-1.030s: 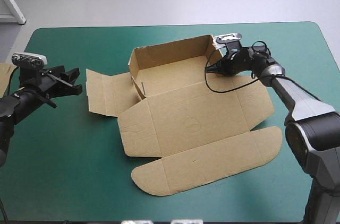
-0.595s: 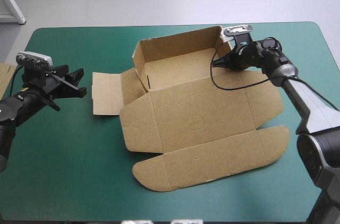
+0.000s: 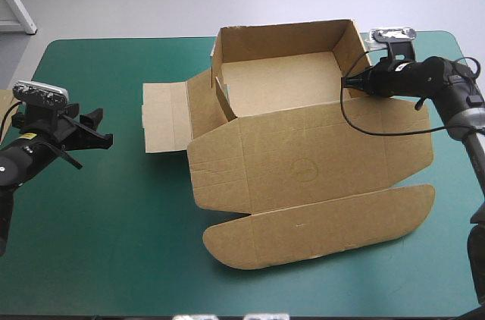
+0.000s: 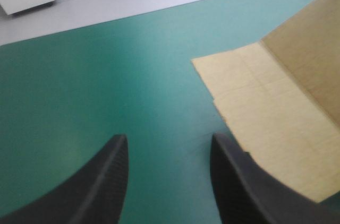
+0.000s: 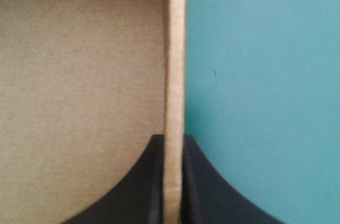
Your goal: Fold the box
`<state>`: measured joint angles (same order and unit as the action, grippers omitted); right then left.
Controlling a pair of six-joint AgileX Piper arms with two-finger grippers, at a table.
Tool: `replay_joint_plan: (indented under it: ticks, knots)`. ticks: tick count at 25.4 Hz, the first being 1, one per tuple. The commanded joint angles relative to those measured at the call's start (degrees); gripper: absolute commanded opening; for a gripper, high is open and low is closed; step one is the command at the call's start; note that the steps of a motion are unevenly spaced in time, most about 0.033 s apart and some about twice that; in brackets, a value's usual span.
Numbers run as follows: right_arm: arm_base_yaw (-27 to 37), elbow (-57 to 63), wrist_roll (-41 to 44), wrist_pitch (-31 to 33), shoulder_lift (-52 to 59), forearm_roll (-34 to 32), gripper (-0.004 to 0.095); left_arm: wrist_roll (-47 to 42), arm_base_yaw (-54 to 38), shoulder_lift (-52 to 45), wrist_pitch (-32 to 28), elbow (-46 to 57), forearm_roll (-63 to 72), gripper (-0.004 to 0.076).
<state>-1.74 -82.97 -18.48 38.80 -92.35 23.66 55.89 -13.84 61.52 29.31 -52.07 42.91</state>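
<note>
The right gripper pinches the top edge of the right wall of the box. One black finger is inside the tray and the other outside, over the teal-green cover, and the board all but fills the gap between them. In the high view this grip sits at the near end of that wall, where the tray meets the flat lid. The left gripper has its fingers partly open with nothing between them, over bare cover near the table's left edge. The flat side flap lies ahead of it, apart. The box lies right of the table's middle, its walls raised toward the far edge, the lid panel flat before them, and a rounded flap nearest the near edge
</note>
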Motion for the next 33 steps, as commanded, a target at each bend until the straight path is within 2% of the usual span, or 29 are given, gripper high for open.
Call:
replay_joint_plan:
  ticks: [1, 5, 9, 18, 24, 30, 31, 33]
  knots:
    - [1.8, -1.6, -2.8, -1.5, 5.6, 6.3, 0.0001, -7.5, 0.4, -0.7, -4.1, -1.4, -6.8, 0.0345]
    - [3.6, -1.6, -4.6, -1.0, 9.4, 8.8, 0.0001, -10.6, 0.3, 2.2, -3.6, -0.5, -5.3, 0.0297]
    - [5.0, -1.7, -6.3, 0.9, 11.0, 11.7, 0.0000, -9.7, 0.3, 5.1, -2.8, -0.3, 0.9, 0.0295]
    - [5.5, -1.8, -7.8, 1.9, 12.3, 14.8, 0.0000, -1.7, 0.2, 13.4, 6.0, -0.3, 14.6, 0.0295]
    - [5.5, -1.8, -8.2, 3.5, 12.5, 15.7, 0.0000, 7.9, 0.2, 18.4, 10.2, -0.3, 27.5, 0.0295]
    - [5.5, -1.8, -8.5, 3.7, 13.7, 15.7, 0.0000, 15.5, 0.2, 22.3, 18.9, -0.3, 39.9, 0.0295]
    - [5.5, -1.8, -8.5, 3.7, 13.8, 15.7, 0.0000, 16.4, 0.2, 23.1, 21.2, -0.3, 41.8, 0.0295]
    - [5.5, -1.8, -8.5, 3.8, 13.8, 15.7, 0.0000, 17.6, 0.2, 24.9, 29.6, -0.3, 46.2, 0.0295]
